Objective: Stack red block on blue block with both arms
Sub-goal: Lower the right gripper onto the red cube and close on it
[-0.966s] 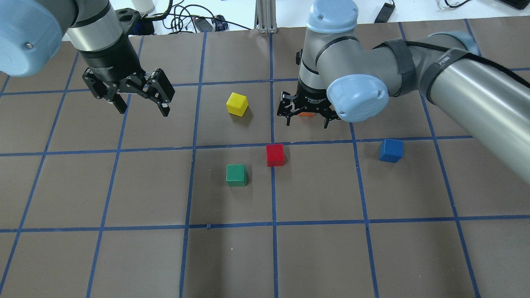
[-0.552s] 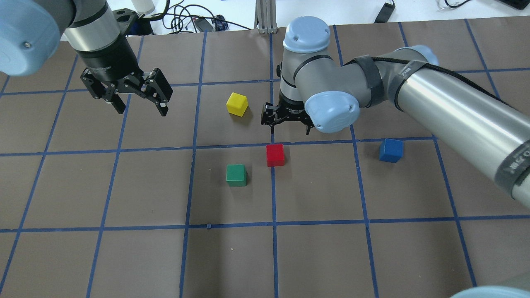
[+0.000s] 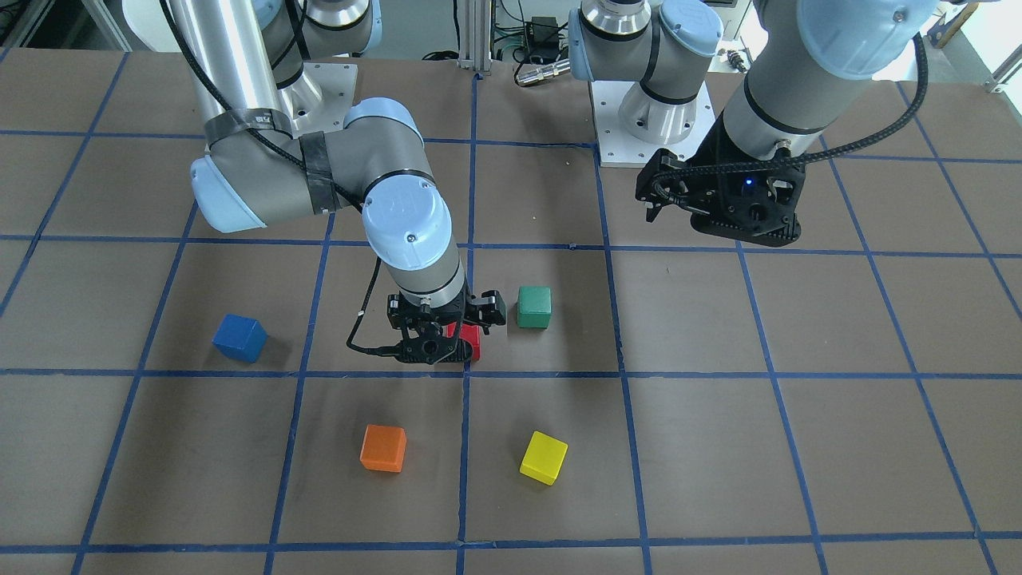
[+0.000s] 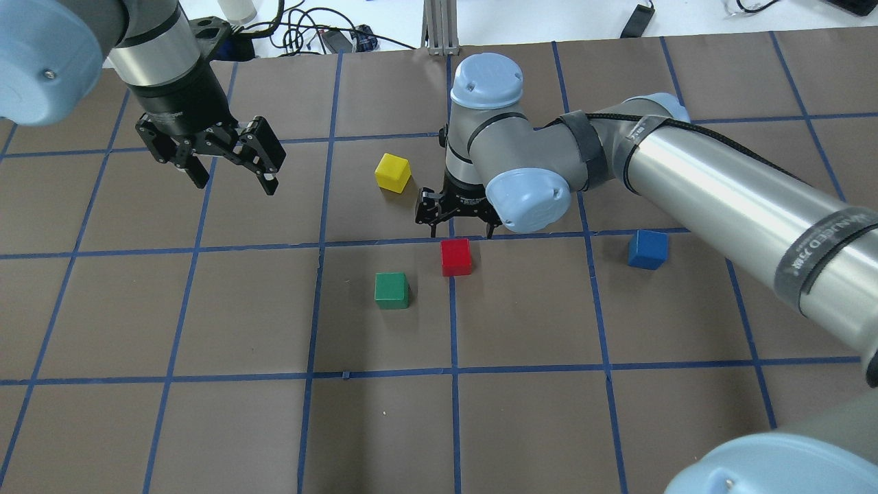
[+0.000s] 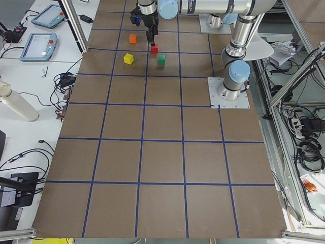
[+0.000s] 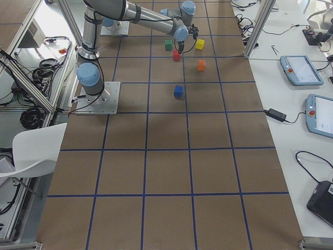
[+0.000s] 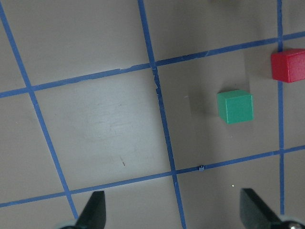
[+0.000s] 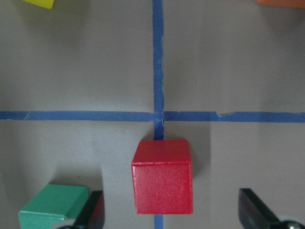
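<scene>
The right end effector point(image 4: 461, 233) hovers over the red block point(image 4: 456, 257), jaws spread wide. The block sits on the bench point(image 4: 206, 425) at a blue tape crossing, near the green block point(image 4: 392, 290) and well apart from the blue block point(image 4: 647, 249). The left end effector point(image 4: 236, 180) hangs open, far off. The cube looks light, rigid and matte, so pinching two opposite flat sides should hold.

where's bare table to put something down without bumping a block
Bare: the row of squares on the robot's side of the green block and blue block; also the squares between the left hand and the green block. Crowded: the centre, where the right hand hovers at the red block, with the yellow block and green block close by.
</scene>
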{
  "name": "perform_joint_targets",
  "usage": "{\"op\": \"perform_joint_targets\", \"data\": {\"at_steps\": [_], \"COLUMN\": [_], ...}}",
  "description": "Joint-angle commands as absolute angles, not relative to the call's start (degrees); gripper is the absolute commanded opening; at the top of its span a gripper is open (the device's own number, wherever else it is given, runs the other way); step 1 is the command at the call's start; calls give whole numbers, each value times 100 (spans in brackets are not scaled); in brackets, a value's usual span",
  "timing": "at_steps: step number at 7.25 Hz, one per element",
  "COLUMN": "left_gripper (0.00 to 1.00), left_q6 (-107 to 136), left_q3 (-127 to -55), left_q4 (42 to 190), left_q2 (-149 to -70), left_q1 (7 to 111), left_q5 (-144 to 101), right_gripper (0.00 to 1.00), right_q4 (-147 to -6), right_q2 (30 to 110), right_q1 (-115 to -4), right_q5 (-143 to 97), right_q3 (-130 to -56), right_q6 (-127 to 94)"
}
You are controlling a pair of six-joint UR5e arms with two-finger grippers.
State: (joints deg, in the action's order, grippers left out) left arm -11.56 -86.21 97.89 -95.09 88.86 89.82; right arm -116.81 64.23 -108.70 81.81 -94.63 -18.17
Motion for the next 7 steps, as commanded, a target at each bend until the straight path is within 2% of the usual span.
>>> {"op": "perform_joint_targets", "data": {"at_steps": [1,6,7], "left_gripper": [100,100,100], "left_q6": [-1151,-1143,-1143], "left_q3": [-8622,-8622,-8622], "left_q4": [9713,9712,9712], "left_q2": [-9518,-9527,-9527], "left_q1": [8886,8886,8886], "left_q5": [8982,8991,8991], "right_gripper": [100,98,74], "right_q4": [-11707,-11690,-11663], "right_q2": [6232,6091,6091], "right_q1": [-10907,-10907,-10907], "right_q5": [8122,8007,8007], "right_q3": [-9457,-9475,-9475], "right_q6": [-1688,-1714,-1749]}}
